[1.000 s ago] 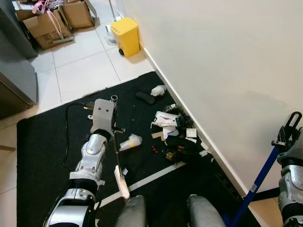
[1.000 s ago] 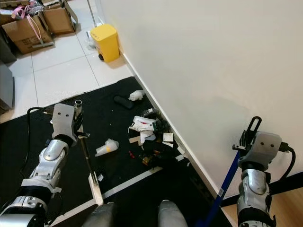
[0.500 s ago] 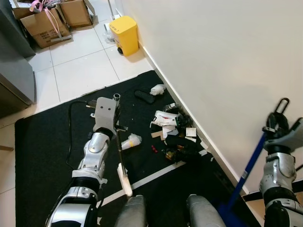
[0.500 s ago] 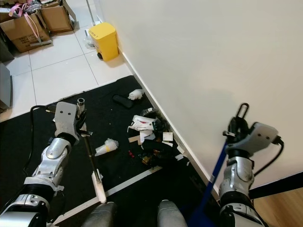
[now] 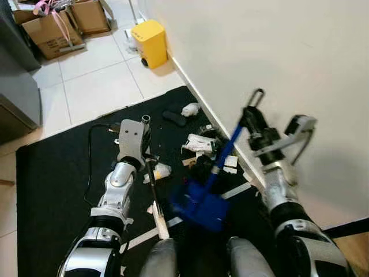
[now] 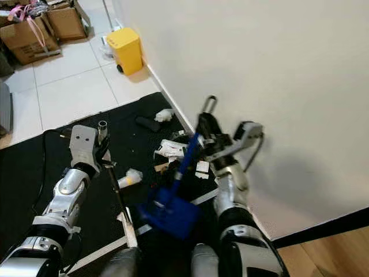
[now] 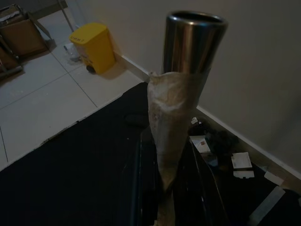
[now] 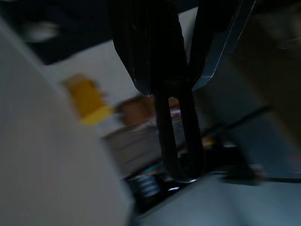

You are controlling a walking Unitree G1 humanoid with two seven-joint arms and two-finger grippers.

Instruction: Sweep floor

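Left eye view shows your right claw (image 5: 253, 124) clamped on the blue dustpan (image 5: 202, 203), its pan blurred and covering part of the litter pile (image 5: 204, 150) on the black mat (image 5: 52, 184). Your left claw (image 5: 144, 151) grips the broom handle (image 5: 151, 173); its head is in view just in front of your left knee.

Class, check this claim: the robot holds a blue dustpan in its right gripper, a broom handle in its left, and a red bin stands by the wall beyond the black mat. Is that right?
One detail is wrong: the bin is yellow, not red, as the left eye view shows. The rest stands: the right gripper holds the blue dustpan, the left gripper holds the broom handle, and the bin stands by the wall beyond the black mat.
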